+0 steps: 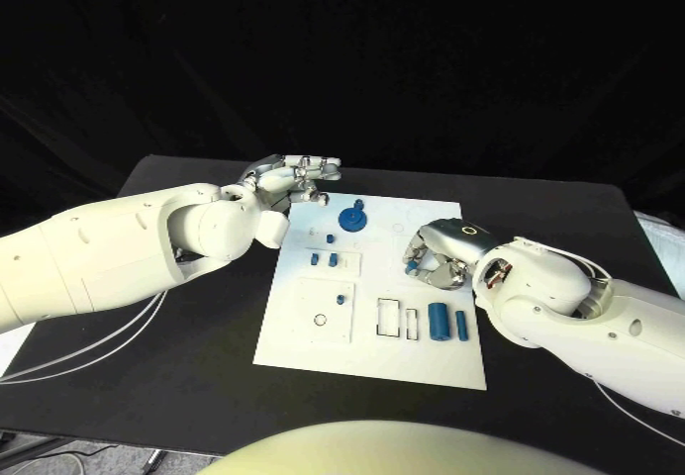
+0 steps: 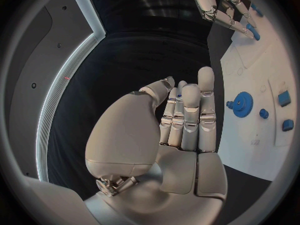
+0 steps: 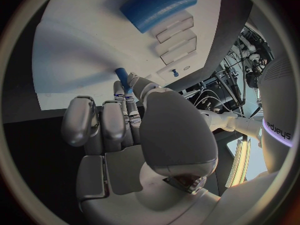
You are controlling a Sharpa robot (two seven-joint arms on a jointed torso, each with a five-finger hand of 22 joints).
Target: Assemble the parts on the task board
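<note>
A white task board lies flat in the middle of a black desk, carrying a scatter of small blue parts. Near its far edge sits a blue gear with a small blue knob beside it; the left wrist view shows the same gear lying flat on the white surface. Closer to the board's middle, two short blue pegs stand side by side in a marked rectangle, and a single small blue piece rests in the square below them. Toward the near right corner, a larger blue cylinder lies beside a slimmer blue one, just next to an outlined slot.

The right robot hand is lowered over the board's right side, fingers curled around a slim blue peg, which the right wrist view shows pinched between the thumb and the fingertips, its end projecting towards the board. The left robot hand hovers above the board's far left corner, apart from the parts; in the left wrist view its fingers are drawn together and held apart from the thumb, with nothing in its grasp.
</note>
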